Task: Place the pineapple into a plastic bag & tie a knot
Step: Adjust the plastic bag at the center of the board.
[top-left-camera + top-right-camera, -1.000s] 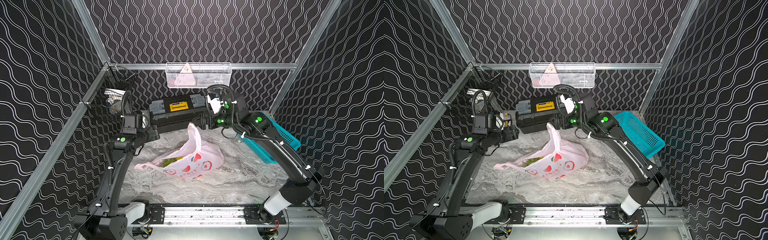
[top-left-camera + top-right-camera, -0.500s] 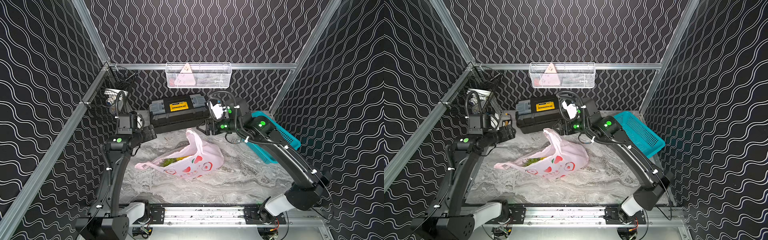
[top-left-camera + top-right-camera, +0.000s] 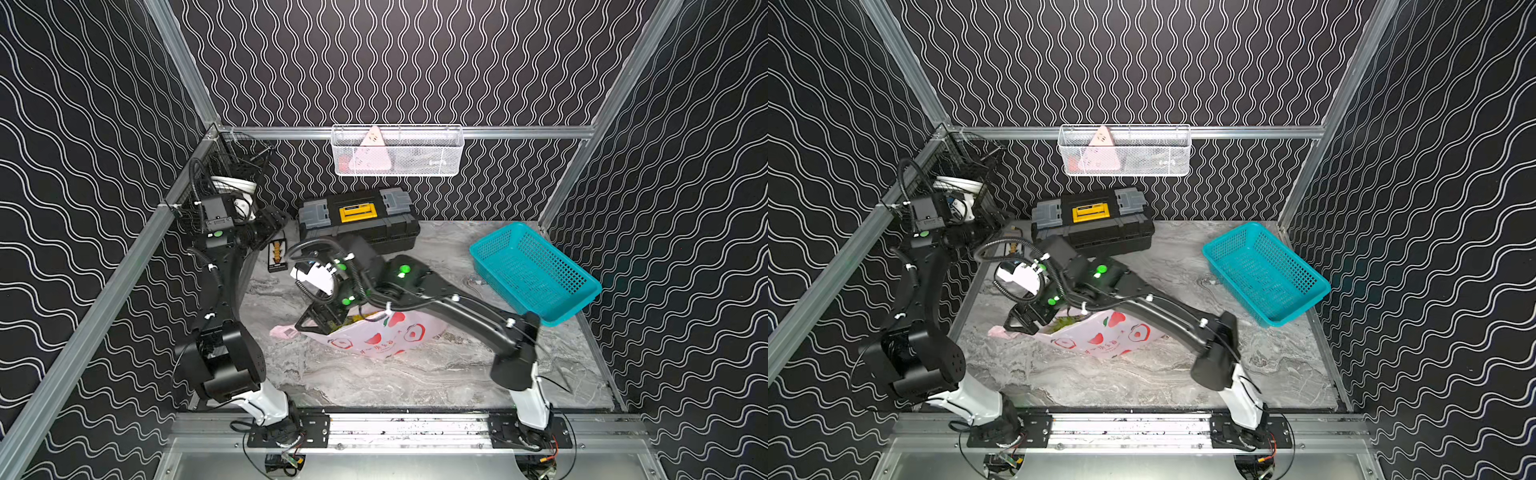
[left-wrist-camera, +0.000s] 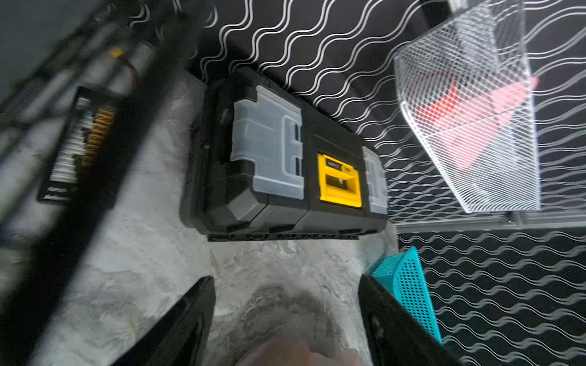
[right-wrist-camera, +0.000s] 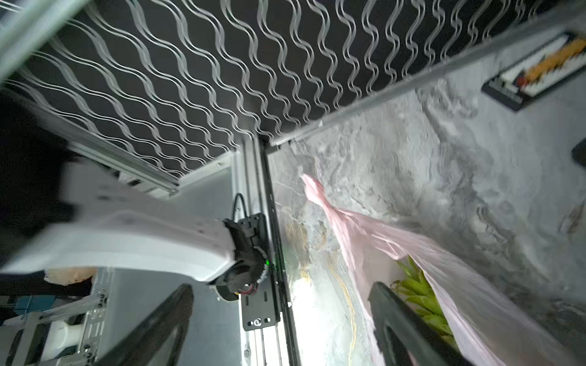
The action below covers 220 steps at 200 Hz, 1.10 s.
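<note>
Right wrist: crinkled translucent pink plastic bag [image 5: 459, 285]

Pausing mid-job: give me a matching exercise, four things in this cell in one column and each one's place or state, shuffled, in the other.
Things:
1. plastic bag
2. teal basket
3. toolbox
4. wire basket

States:
A. hung up high, above the toolbox
B. sitting flat, at the table's right
C. lying slumped, green leaves in its mouth
D. standing closed, yellow latch on top

Pairs: 1-C, 2-B, 3-D, 4-A
</note>
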{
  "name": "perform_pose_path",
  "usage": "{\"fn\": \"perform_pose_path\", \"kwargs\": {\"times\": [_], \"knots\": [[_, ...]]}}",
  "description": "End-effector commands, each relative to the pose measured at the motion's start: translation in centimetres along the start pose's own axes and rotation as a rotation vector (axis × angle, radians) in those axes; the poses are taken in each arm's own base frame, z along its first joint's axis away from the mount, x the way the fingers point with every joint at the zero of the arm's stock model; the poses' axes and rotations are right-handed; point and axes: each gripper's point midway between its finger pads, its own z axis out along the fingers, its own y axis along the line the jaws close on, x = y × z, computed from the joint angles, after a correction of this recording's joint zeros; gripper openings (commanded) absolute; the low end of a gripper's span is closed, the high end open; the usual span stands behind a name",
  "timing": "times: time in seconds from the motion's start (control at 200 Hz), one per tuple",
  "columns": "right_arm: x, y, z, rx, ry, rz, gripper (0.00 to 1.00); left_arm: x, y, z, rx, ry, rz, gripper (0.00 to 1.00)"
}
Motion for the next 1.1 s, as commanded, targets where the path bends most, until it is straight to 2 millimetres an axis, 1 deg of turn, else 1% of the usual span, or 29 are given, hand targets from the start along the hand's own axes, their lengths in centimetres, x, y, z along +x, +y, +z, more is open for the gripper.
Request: {"fn": "perform_pose_path", "kwargs": {"times": [0.0, 0.085, 0.14, 0.26, 0.37, 0.48, 0.52, 0.565, 0.616, 0.641, 0.661, 0.706, 0.746, 0.776, 0.816, 0.826, 0.901, 0.921, 0.936, 0.981, 1.031, 1.096], "knots": [[1.1, -1.7, 2.7, 0.031, 0.025, -0.002, 0.93, -2.4, 9.2, -2.4, -0.261, -0.155, -0.243, 0.77], [1.9, -2.0, 4.6, 0.016, 0.051, 0.008, 0.93, -1.5, 10.2, -2.5, -0.269, -0.161, -0.261, 0.77], [2.4, -2.1, 5.6, 0.015, 0.066, 0.004, 0.94, -1.1, 11.2, -2.5, -0.275, -0.164, -0.284, 0.78], [3.4, -2.8, 7.2, 0.031, 0.092, 0.009, 0.94, -0.3, 13.4, -2.6, -0.282, -0.171, -0.350, 0.77], [3.9, -2.7, 8.3, -0.001, 0.103, 0.016, 0.91, -0.1, 13.6, -2.7, -0.284, -0.168, -0.346, 0.77], [3.8, -3.4, 9.7, 0.015, 0.088, 0.044, 0.81, 0.1, 13.7, -2.6, -0.276, -0.166, -0.348, 0.77], [3.5, -3.9, 10.1, 0.029, 0.074, 0.057, 0.75, 0.2, 13.8, -2.6, -0.277, -0.163, -0.348, 0.77], [3.3, -4.5, 10.5, 0.038, 0.056, 0.079, 0.63, 0.3, 13.8, -2.6, -0.277, -0.160, -0.344, 0.77], [2.6, -5.0, 10.2, 0.022, 0.025, 0.118, 0.49, 0.4, 13.7, -2.7, -0.276, -0.160, -0.342, 0.77], [2.0, -5.2, 9.8, 0.004, 0.003, 0.142, 0.42, 0.4, 13.6, -2.7, -0.274, -0.160, -0.342, 0.77], [1.8, -5.4, 9.5, -0.010, -0.011, 0.160, 0.34, 0.4, 13.5, -2.8, -0.272, -0.160, -0.340, 0.77], [0.8, -5.8, 8.2, -0.027, -0.054, 0.193, 0.19, 0.3, 13.1, -2.9, -0.262, -0.163, -0.334, 0.77], [0.1, -6.2, 6.8, -0.035, -0.090, 0.213, 0.09, 0.2, 12.8, -3.1, -0.254, -0.167, -0.327, 0.77], [-0.3, -6.5, 5.7, -0.039, -0.117, 0.227, 0.04, 0.1, 12.5, -3.2, -0.245, -0.167, -0.323, 0.77], [-1.0, -6.7, 3.6, -0.050, -0.161, 0.242, 0.00, 0.0, 12.0, -3.4, -0.232, -0.172, -0.316, 0.77], [-1.5, -6.9, 2.9, -0.051, -0.179, 0.244, 0.00, 0.0, 11.8, -3.4, -0.228, -0.172, -0.314, 0.77], [-2.1, -8.1, -1.0, -0.055, -0.251, 0.284, 0.00, 0.3, 10.0, -3.4, -0.195, -0.164, -0.275, 0.77], [-2.2, -8.8, -1.8, -0.050, -0.268, 0.299, 0.00, 0.5, 9.5, -3.4, -0.190, -0.160, -0.264, 0.77], [-2.8, -9.0, -3.4, -0.046, -0.299, 0.297, 0.00, 0.8, 8.9, -3.3, -0.183, -0.152, -0.247, 0.77], [-3.2, -10.0, -5.6, -0.034, -0.339, 0.317, 0.00, 1.5, 7.2, -3.2, -0.158, -0.134, -0.205, 0.78], [-3.3, -11.1, -7.5, -0.022, -0.368, 0.334, 0.00, 2.6, 5.3, -3.0, -0.118, -0.109, -0.161, 0.78], [-3.5, -12.4, -9.7, 0.009, -0.396, 0.350, 0.00, 4.3, 2.2, -3.0, -0.024, -0.078, -0.093, 0.80]]}}
